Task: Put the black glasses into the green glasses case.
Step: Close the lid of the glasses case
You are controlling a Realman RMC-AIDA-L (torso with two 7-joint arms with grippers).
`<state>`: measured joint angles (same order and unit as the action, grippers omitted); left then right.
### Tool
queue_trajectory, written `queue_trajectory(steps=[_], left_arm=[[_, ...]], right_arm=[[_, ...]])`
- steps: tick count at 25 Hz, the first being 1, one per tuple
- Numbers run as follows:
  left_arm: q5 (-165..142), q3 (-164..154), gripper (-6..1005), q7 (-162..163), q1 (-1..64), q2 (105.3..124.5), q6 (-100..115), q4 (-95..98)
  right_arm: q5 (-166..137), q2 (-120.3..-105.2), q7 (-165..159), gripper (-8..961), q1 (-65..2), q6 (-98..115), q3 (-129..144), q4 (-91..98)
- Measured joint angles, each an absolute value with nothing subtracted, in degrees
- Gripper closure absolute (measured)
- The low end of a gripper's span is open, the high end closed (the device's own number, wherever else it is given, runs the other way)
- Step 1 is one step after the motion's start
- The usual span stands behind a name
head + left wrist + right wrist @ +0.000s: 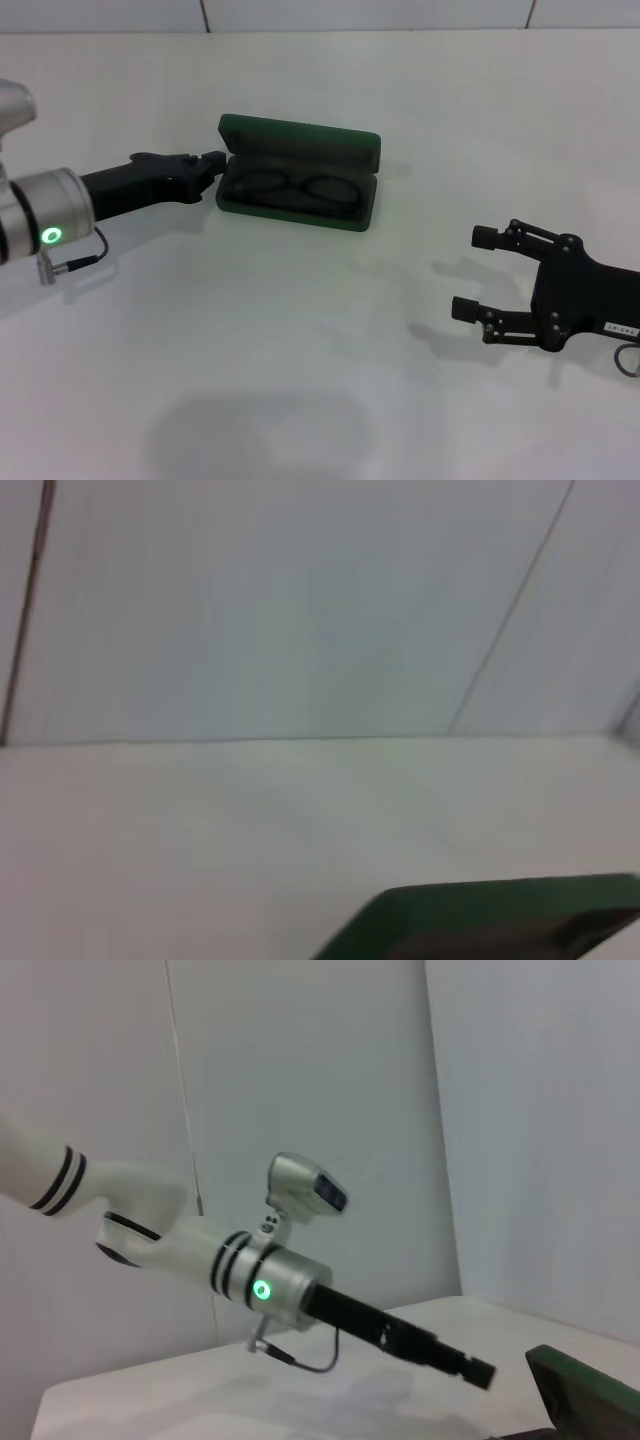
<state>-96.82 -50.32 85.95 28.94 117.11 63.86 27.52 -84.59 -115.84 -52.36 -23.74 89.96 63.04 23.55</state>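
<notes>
In the head view the left gripper [215, 160] reaches in from nine o'clock, low over the white table [300, 350], its fingers drawn narrow with the tips right at the left end of the green glasses case [298, 172], at the edge of its raised lid; whether they actually touch the lid cannot be told. The case sits open toward twelve o'clock of the table's centre, lid standing up at the back, and the black glasses [300, 188] lie inside on the dark lining, lenses side by side. The left wrist view shows only a green corner of the case [500, 920] against the table and wall. At about four o'clock the right gripper [478, 272] rests well apart from the case, fingers spread wide and holding nothing
</notes>
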Motion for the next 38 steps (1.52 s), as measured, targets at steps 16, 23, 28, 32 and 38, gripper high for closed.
queue_trajectory(steps=[16, 23, 28, 32, 38], left_arm=[[-96.7, -66.0, 914, 111.0, 33.1, 120.04, 48.4, 44.9], [-98.5, -78.2, 912, 120.9, 37.2, 119.95, 31.5, 40.7], [-98.7, -78.8, 911, 119.4, 38.2, 120.29, 28.7, 37.2], [-97.6, -79.3, 910, 118.1, 37.5, 120.3, 28.4, 37.1], [-96.0, -80.7, 909, 115.8, 36.7, 120.34, 28.6, 37.4]], right_arm=[[-84.5, -115.92, -52.2, 77, -23.9, 88.8, 62.8, 23.6], [-84.5, -115.95, -52.2, 77, -23.9, 88.8, 62.8, 23.6], [-84.5, -116.02, -52.2, 77, -24.1, 88.8, 63.0, 23.6], [-84.5, -116.02, -52.2, 77, -24.3, 88.7, 63.1, 23.2], [-84.6, -116.02, -52.1, 76, -24.6, 88.4, 63.1, 23.1]])
